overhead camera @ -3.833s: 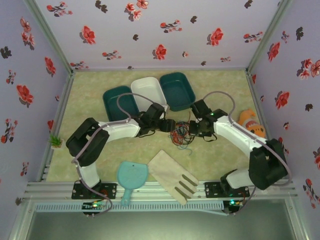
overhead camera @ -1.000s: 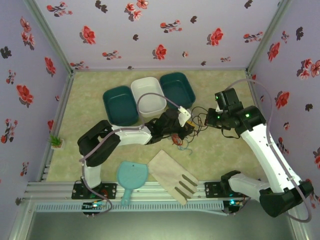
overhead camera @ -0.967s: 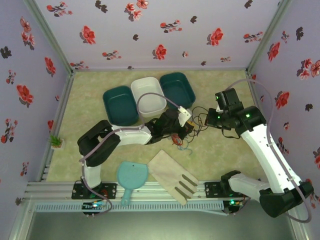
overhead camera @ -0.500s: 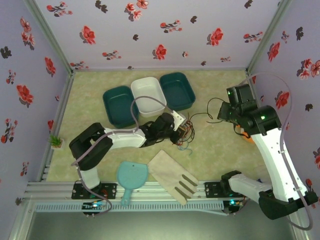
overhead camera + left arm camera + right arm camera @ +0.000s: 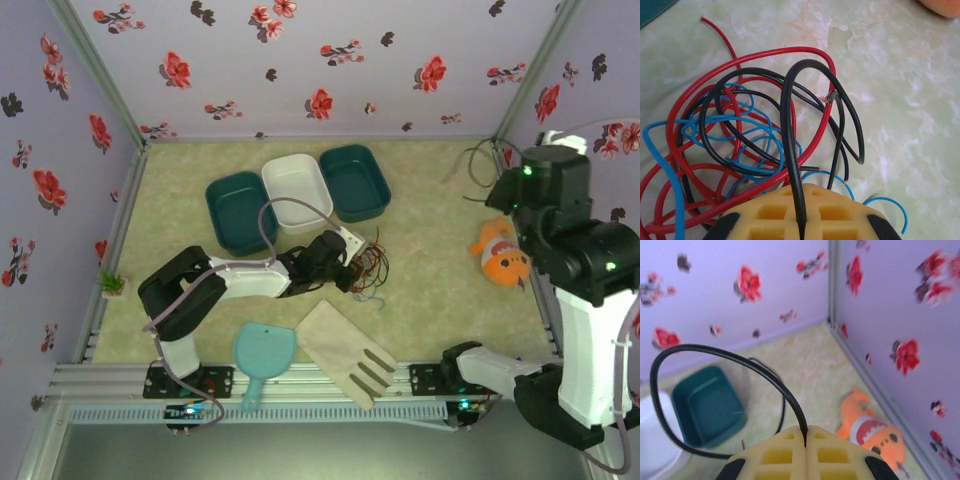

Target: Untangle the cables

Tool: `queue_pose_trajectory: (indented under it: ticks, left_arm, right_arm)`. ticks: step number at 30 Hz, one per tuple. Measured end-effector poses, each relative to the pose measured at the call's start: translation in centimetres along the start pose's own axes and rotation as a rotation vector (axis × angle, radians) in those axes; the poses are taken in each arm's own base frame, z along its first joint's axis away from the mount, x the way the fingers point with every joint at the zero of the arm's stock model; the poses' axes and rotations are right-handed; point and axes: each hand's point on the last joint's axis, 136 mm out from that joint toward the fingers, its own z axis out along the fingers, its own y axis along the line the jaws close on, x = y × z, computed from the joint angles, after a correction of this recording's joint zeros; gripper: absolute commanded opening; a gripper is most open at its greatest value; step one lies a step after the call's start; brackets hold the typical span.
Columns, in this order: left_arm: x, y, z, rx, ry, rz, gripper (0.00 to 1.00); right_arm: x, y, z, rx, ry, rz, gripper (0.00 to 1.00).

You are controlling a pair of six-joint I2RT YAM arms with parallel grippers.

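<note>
A tangle of thin red (image 5: 747,55), black (image 5: 840,95) and blue (image 5: 715,120) cables lies on the table (image 5: 430,300), just right of my left gripper (image 5: 352,263). In the left wrist view my left gripper (image 5: 801,202) is shut on a black strand (image 5: 788,125) that arches up out of the heap. My right gripper (image 5: 805,434) is raised high near the right wall and is shut on a black cable (image 5: 715,354) that curves away in a wide loop. From above, that loop (image 5: 474,163) hangs in the air left of the right gripper (image 5: 508,192).
Two teal bins (image 5: 238,212) (image 5: 354,182) flank a white bin (image 5: 297,192) behind the tangle. An orange fish toy (image 5: 500,256) lies by the right wall. A blue scoop (image 5: 263,358) and a wooden spatula (image 5: 348,350) lie near the front edge.
My right arm has risen and swung to the right wall, drawing the black cable away from the heap. My left gripper has shut at the tangle, shifted slightly left.
</note>
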Motion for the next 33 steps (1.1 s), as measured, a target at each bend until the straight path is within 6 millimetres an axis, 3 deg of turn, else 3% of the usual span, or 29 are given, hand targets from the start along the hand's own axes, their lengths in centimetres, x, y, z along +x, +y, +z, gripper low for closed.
queue_pose_trajectory:
  ticks: [1,4,8,12,14,20,24,27,33]
  left_arm:
    - [0.0,0.0,0.0,-0.001,0.000,-0.003,0.00]
    - [0.0,0.1,0.0,-0.002,0.000,-0.008,0.19]
    - [-0.1,0.3,-0.1,-0.007,0.000,-0.013,0.44]
    - [-0.8,0.0,-1.0,-0.008,-0.012,-0.005,0.77]
    - [-2.1,-0.3,-2.2,-0.008,-0.046,0.000,0.99]
    - [-6.3,-0.6,-7.1,-0.048,-0.198,0.010,1.00]
    - [-7.1,0.8,-9.7,-0.134,-0.266,0.015,1.00]
    - [-7.3,2.8,-11.2,-0.218,-0.301,0.000,1.00]
    - [-7.7,8.6,-13.9,-0.412,-0.359,-0.089,1.00]
  right_arm:
    - [-0.6,-0.4,-0.4,0.009,-0.022,0.004,0.00]
    - [-0.8,-0.7,-0.5,0.028,-0.034,-0.003,0.00]
    - [0.3,0.3,1.6,0.040,0.017,-0.043,0.00]
    - [1.8,2.2,4.5,0.030,0.077,-0.077,0.00]
    - [2.6,3.4,5.9,0.007,0.105,-0.084,0.00]
    - [3.8,6.9,8.6,-0.097,0.144,-0.073,0.00]
    - [4.6,9.5,10.6,-0.169,0.182,-0.070,0.00]
    - [5.5,11.4,12.4,-0.207,0.218,-0.075,0.00]
    - [6.5,14.2,15.2,-0.264,0.258,-0.076,0.00]
